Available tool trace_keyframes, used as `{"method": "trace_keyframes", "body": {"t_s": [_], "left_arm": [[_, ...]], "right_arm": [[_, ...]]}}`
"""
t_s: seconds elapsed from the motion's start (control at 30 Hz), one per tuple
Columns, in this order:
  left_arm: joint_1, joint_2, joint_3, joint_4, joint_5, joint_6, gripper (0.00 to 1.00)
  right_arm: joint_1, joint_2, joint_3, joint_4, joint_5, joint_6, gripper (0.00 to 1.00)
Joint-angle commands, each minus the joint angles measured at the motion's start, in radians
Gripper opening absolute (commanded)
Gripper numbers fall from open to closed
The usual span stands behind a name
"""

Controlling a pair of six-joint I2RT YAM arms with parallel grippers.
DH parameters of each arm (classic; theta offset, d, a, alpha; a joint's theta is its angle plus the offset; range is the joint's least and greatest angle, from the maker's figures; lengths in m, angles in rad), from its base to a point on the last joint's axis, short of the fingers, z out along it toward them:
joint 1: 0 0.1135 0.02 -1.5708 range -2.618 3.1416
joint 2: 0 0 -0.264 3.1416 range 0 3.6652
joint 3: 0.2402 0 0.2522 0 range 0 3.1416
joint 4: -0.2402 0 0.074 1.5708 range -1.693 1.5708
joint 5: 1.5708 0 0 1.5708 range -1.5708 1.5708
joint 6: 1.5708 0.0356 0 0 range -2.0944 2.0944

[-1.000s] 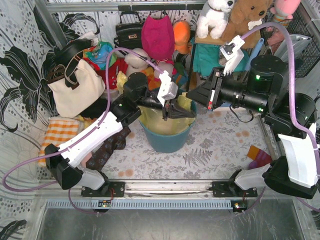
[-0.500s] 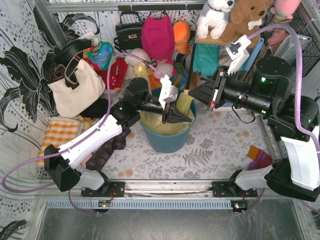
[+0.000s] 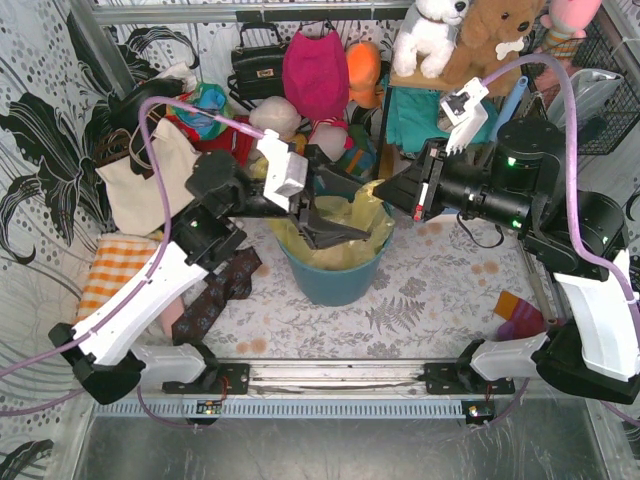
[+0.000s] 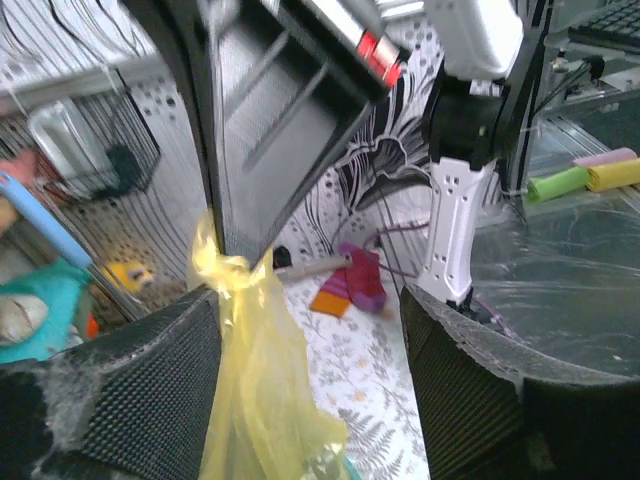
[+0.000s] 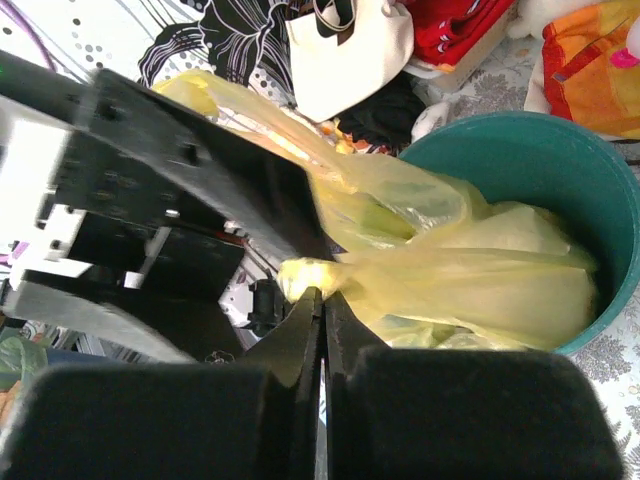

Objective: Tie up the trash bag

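The yellow-green trash bag (image 3: 366, 211) sits in the teal bin (image 3: 330, 282), its top gathered into a twisted neck. My right gripper (image 3: 384, 196) is shut on that neck from the right. In the right wrist view its jaws (image 5: 322, 295) pinch the bunched plastic (image 5: 312, 276) above the bin (image 5: 545, 165). My left gripper (image 3: 348, 226) stands open around the bag's neck. In the left wrist view the hanging bag (image 4: 255, 370) brushes the left finger (image 4: 150, 385), and the other finger (image 4: 470, 400) is well apart from it.
A cream tote bag (image 3: 150, 185) and an orange checked cloth (image 3: 115, 268) lie at the left. Plush toys and handbags crowd the back wall (image 3: 320, 70). A dark patterned cloth (image 3: 212, 298) lies by the bin. Striped cloth (image 3: 516, 314) lies at the right.
My left gripper has opened, let go of the bag's top and drawn back leftward with the arm. The right gripper stays shut on the neck, nearly unmoved.
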Motion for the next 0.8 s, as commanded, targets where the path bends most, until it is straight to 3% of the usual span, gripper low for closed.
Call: {"method": "trace_keyframes", "body": {"t_s": [0.0,0.23,0.37,0.57,0.67,0.77], "left_arm": [[0.000,-0.026,0.045,0.041,-0.029,-0.023,0.74],[0.000,-0.006,0.047,0.069,-0.033,-0.022,0.68],[0.000,0.013,0.063,0.023,-0.106,0.029,0.82],[0.000,0.035,0.083,0.023,-0.172,0.085,0.89],[0.000,0.039,0.080,0.038,-0.146,0.097,0.89],[0.000,0.035,0.073,0.051,-0.066,0.113,0.80]], "right_arm": [[0.003,-0.021,-0.020,0.054,-0.020,-0.005,0.00],[0.003,-0.018,-0.026,0.068,-0.061,-0.006,0.00],[0.003,-0.021,-0.032,0.080,-0.085,-0.003,0.00],[0.003,-0.027,-0.045,0.082,-0.106,0.005,0.00],[0.003,-0.033,-0.056,0.086,-0.106,0.006,0.00],[0.003,-0.036,-0.059,0.086,-0.101,0.006,0.00]]}}
